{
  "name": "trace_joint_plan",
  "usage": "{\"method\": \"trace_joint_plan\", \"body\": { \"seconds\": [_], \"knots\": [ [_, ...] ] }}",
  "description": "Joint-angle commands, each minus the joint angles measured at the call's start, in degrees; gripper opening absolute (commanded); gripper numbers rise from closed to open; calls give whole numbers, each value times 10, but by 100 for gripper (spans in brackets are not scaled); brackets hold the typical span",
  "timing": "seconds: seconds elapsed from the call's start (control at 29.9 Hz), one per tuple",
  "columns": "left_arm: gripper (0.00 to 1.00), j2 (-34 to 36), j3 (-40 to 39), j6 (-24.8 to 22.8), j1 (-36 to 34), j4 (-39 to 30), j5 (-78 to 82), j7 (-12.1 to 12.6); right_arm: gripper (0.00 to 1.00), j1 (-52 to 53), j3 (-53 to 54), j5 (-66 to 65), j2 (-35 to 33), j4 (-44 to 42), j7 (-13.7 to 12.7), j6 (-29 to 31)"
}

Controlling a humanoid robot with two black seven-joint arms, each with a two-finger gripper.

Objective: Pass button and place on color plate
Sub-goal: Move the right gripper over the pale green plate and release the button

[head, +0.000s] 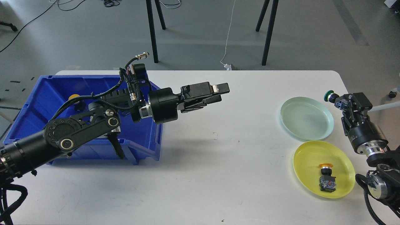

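My right gripper (340,101) is shut on a green-capped button (329,95) and holds it just right of the pale green plate (306,118), above the table's right edge. The green plate holds nothing. The yellow plate (323,168) in front of it holds a yellow-capped button (326,178) lying on its side. My left gripper (218,93) is open and empty, pointing right above the middle of the table, apart from both plates. Another yellow-capped button (74,97) lies in the blue bin (40,93), partly hidden by my left arm.
The blue bin stands at the table's left, under my left arm. The white table (218,162) ends close behind the bin and to the right of the plates. Black stand legs (152,31) rise on the floor beyond it.
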Motion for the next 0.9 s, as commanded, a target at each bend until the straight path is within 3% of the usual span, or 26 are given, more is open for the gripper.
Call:
{"method": "trace_joint_plan", "body": {
  "seconds": [0.0,0.2,0.57,0.87],
  "knots": [
    [82,0,0,0,0,0,0,0,1,47,-92,-2,-1,-37,0,-65],
    [82,-2,0,2,0,0,0,0,8,100,-186,-1,17,-62,0,-105],
    [82,-2,-1,2,0,1,0,0,35,105,-189,0,28,-65,0,-106],
    [82,-2,0,2,0,1,0,0,45,104,-190,1,42,-89,0,-105]
  ]
}}
